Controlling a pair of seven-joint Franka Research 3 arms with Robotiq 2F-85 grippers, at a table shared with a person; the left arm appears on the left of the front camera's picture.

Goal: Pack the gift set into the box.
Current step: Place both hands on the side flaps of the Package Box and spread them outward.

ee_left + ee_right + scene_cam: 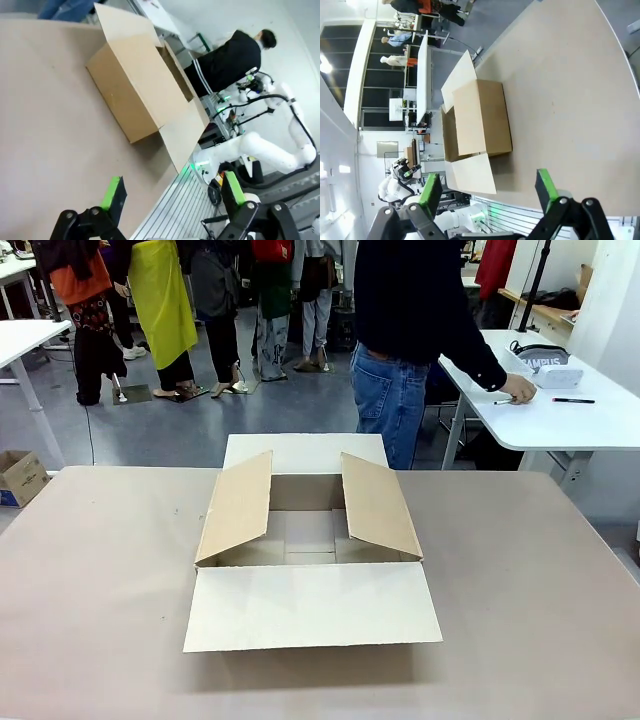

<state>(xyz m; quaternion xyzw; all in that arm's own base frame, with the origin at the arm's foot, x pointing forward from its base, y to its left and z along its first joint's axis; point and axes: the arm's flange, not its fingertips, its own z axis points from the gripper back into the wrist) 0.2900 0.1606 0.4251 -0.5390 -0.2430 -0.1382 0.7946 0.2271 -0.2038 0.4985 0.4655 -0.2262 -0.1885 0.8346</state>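
At the middle of the worktop (100, 570) sits the box (310, 605), flaps spread. On a far white table (560, 422), the gift set (548, 370) looks small and indistinct beside the person's hand (519, 389). The left gripper (171, 184) and right gripper (488, 181) gape wide, empty.

Front camera looks across the box (310, 605); wrist cameras (rolled sideways) share it.

Open box (310, 608) top — raised flaps (238, 505) either side

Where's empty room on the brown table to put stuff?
Bare table lies left and right of the box, plus a strip before its near flap. The box's floor is bare too. It's crowded on the white side table: gift set, pen, person's hand.
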